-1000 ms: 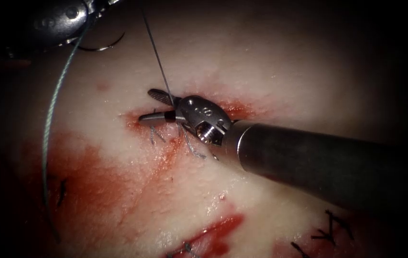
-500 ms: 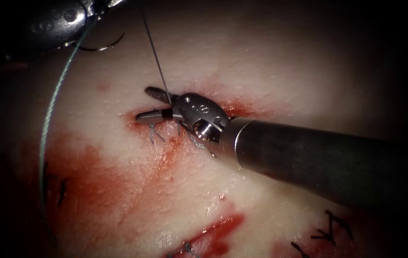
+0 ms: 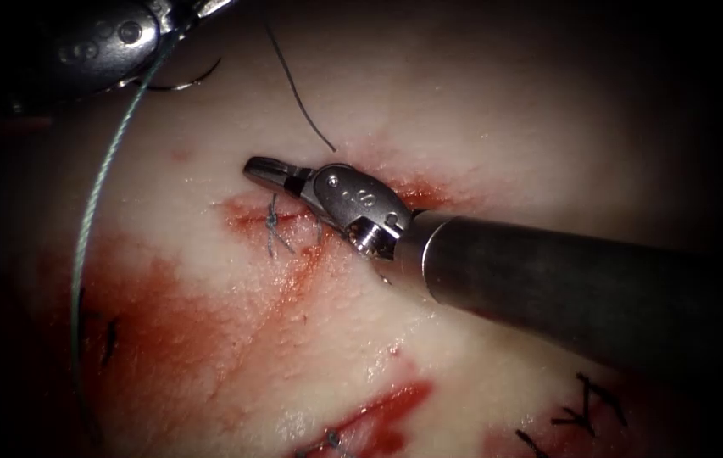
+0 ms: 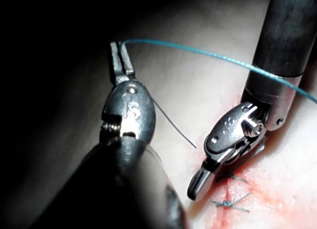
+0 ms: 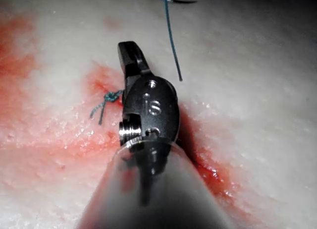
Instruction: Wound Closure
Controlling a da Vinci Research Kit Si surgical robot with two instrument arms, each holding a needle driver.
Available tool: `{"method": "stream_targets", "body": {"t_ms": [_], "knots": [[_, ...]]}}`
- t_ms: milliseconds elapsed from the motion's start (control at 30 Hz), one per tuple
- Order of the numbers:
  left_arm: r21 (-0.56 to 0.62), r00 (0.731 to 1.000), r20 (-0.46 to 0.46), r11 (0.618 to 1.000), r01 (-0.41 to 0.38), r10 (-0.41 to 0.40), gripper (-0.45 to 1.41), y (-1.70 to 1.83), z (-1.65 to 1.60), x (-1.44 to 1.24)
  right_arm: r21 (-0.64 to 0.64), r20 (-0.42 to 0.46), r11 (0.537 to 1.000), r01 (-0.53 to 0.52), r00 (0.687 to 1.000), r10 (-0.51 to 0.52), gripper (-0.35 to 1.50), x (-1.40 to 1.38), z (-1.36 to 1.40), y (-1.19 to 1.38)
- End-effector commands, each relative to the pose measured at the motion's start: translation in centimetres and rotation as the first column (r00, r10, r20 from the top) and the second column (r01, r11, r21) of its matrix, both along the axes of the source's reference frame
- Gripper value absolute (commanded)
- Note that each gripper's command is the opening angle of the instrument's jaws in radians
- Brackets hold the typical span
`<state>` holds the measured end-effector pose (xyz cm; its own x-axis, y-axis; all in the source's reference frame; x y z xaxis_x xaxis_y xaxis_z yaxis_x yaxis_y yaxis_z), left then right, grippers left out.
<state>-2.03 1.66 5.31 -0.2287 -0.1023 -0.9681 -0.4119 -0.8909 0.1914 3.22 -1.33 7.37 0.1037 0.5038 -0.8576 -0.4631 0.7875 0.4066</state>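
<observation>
R arm's steel tool [image 3: 261, 169]: fingers pressed together, empty, just above the blue knot [image 3: 273, 219] on the cut in the pale tissue [image 3: 505, 144]. The dark strand [image 3: 297, 93] it straddled 0.5 s ago now hangs severed. L arm's tool [image 4: 121, 55] pinches the teal thread [image 4: 198, 50]. The thin curved needle [image 3: 187, 82] is nearby, outside the tissue. Judgement: tails look adequate, so avoid disturbing the knot.

two tools [image 3: 272, 172], one needle [image 3: 181, 83], several knots [image 3: 272, 219]

The left tool [image 3: 200, 7] was cut off by the endoscope view's upper edge; the needle [image 3: 181, 83] lay half hidden beneath it in shadow.
</observation>
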Motion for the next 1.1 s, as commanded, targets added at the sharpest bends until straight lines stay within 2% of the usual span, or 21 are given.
{"method": "stream_targets", "body": {"t_ms": [33, 67, 100, 200, 333, 533, 667, 767, 867, 933, 1067, 1100], "knots": [[-0.005, 1.0, 0.002, 1.0, 0.001, -0.001, -0.45, 0.09, 0.02, -0.04, 0.008, -0.009, 1.0, 0.0, 1.0, 0.0, 0.41, 0.07, 0.06, 0.06], [-0.006, 1.0, 0.002, 1.0, 0.0, 0.0, -0.45, 0.08, 0.02, -0.04, 0.024, -0.017, 1.0, -0.002, 1.0, 0.003, 0.91, 0.06, 0.06, 0.06], [-0.008, 1.0, 0.003, 1.0, 0.0, 0.0, -0.45, 0.06, 0.02, -0.04, 0.03, -0.023, 1.0, 0.002, 1.0, -0.001, 1.18, 0.02, 0.05, 0.07], [-0.02, 1.0, 0.01, 1.0, -0.004, 0.005, -0.45, -0.04, 0.01, -0.06, 0.039, -0.02, 0.999, -0.002, 1.0, 0.003, 1.3, -0.19, 0.02, 0.07], [-0.043, 1.0, 0.026, 0.999, -0.016, 0.017, -0.45, -0.28, -0.02, -0.14, 0.052, 0.004, 0.999, -0.009, 1.0, 0.009, 1.31, -0.61, -0.03, 0.16], [-0.028, 0.996, 0.064, 0.998, -0.054, 0.056, -0.45, -0.75, -0.07, -0.39, 0.071, 0.059, 0.997, -0.033, 0.998, 0.029, 1.31, -1.43, -0.05, 0.39], [-0.001, 0.987, 0.121, 0.994, -0.11, 0.109, -0.45, -1.06, -0.09, -0.57, 0.077, 0.072, 0.995, -0.07, 0.995, 0.065, 1.3, -1.9, -0.09, 0.54], [0.013, 0.971, 0.163, 0.984, -0.178, 0.174, -0.45, -1.35, -0.08, -0.77, 0.064, 0.095, 0.994, -0.093, 0.992, 0.087, 1.3, -2.13, -0.13, 0.64], [0.032, 0.943, 0.174, 0.955, -0.294, 0.284, -0.45, -1.68, -0.05, -1.03, 0.052, 0.103, 0.989, -0.135, 0.986, 0.129, 1.35, -2.3, -0.16, 0.73], [0.044, 0.903, 0.193, 0.916, -0.399, 0.384, -0.45, -1.96, -0.01, -1.23, 0.042, 0.116, 0.986, -0.163, 0.981, 0.157, 1.38, -2.37, -0.18, 0.77], [0.041, 0.841, 0.209, 0.855, -0.517, 0.499, -0.45, -2.49, 0.17, -1.58, 0.039, 0.126, 0.984, -0.172, 0.978, 0.166, 1.38, -2.4, -0.19, 0.78], [0.06, 0.808, 0.224, 0.82, -0.57, 0.545, -0.45, -2.71, 0.29, -1.73, 0.039, 0.121, 0.985, -0.167, 0.979, 0.162, 1.38, -2.37, -0.18, 0.77]]}}
